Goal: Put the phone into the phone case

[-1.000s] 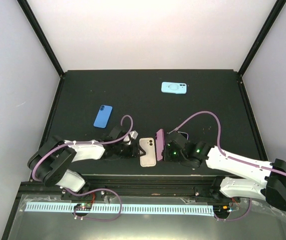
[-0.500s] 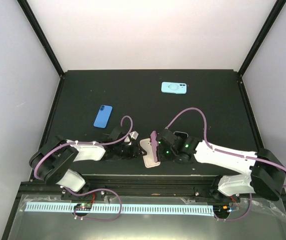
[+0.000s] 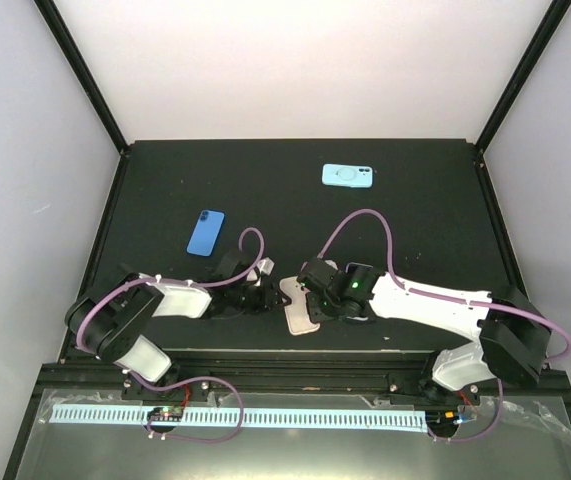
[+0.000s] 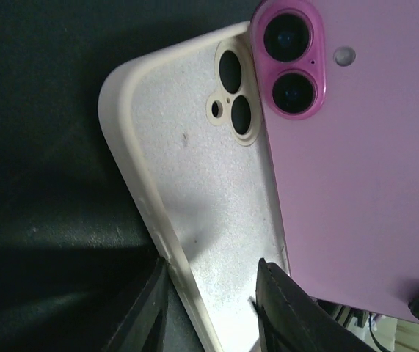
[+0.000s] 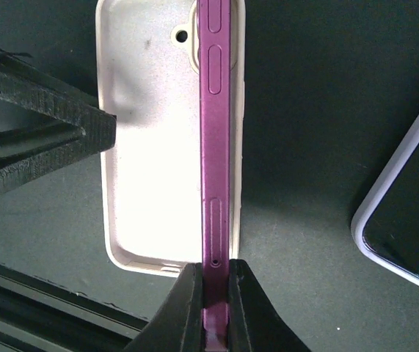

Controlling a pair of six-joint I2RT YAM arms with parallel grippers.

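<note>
- Phone [image 5: 214, 147]: magenta, stood on one long edge, pinched at its near end by the right gripper [image 5: 214, 287]. The jaws are narrow and closed on its two faces.
- Phone case [image 5: 150, 147]: cream, lying open side up on the table [image 3: 415, 200], between the two arms at the near edge.
- Key relation: the phone's long axis runs parallel to the case's. Its lower edge sits along the case's long wall on the right arm's side. The camera lenses lie at the same end as the case's camera cut-out, just beside it.
- Facing: in the left wrist view the phone's back, with its lenses, looks toward the case's cavity. Tipping it toward the left arm would probably lay it in back-down.
- Left gripper [image 4: 210, 268]: jaws part-open, astride the case's opposite long wall and not clamped on it. It is placed to steady the case.
- Nearer arm: the right, which already carries the phone.
</note>
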